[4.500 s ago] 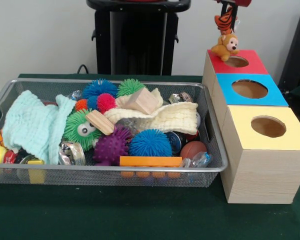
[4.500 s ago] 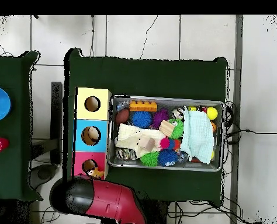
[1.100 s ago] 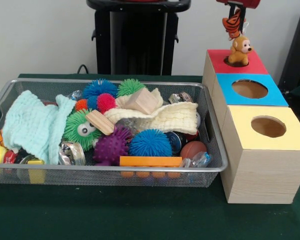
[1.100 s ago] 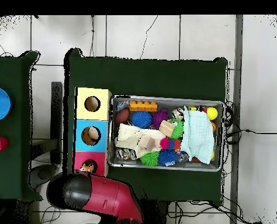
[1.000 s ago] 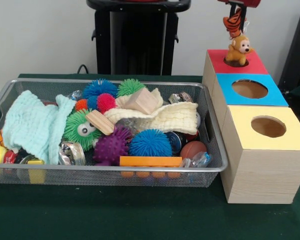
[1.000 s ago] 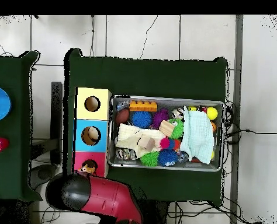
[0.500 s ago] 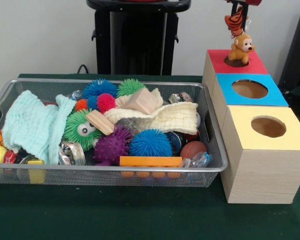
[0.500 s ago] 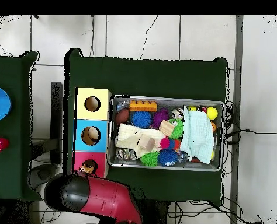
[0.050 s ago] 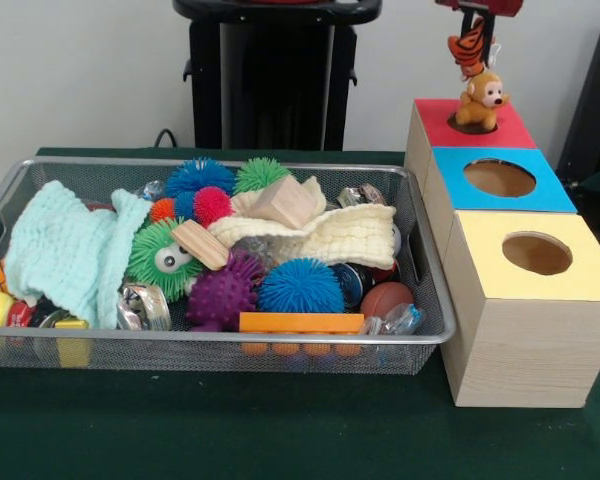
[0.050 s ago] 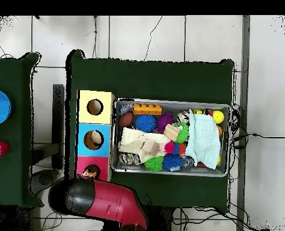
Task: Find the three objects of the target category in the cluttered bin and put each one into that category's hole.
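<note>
My gripper (image 9: 477, 20) shows at the top right edge, shut on an orange striped tiger plush (image 9: 469, 50). A tan monkey plush (image 9: 479, 97) hangs below the tiger, its lower body at the round hole (image 9: 472, 125) of the red-topped box (image 9: 505, 132). In the overhead view the monkey plush (image 10: 88, 174) lies over the red box (image 10: 83, 163), and the red arm (image 10: 106, 203) hides the gripper. The mesh bin (image 9: 220, 338) holds spiky balls, wooden blocks, cloths and small balls.
The blue-topped box (image 9: 545, 198) and yellow-topped box (image 9: 580, 282) stand in a row in front of the red one, right of the bin. An orange brick (image 9: 300, 322) leans at the bin's front. A black stand (image 9: 275, 80) rises behind the bin.
Since 4.5 s ago the gripper has carried the plush pair rightward, from the red box's left edge to over its hole. Over the last second it only bobs slightly.
</note>
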### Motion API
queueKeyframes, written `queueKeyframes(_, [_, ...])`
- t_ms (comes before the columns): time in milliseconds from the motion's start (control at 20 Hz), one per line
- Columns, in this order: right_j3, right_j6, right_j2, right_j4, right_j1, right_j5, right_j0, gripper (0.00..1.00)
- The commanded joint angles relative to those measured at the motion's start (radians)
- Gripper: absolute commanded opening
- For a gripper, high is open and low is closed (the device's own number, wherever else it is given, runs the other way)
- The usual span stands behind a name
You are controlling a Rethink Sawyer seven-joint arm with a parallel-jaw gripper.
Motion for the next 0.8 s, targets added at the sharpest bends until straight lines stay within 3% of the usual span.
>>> queueKeyframes(50, [0.026, 0.101, 0.118, 0.050, 0.060, -0.135, -0.054, 0.00])
queueKeyframes(800, [0.010, 0.092, 0.152, 0.004, 0.107, -0.207, -0.098, 0.00])
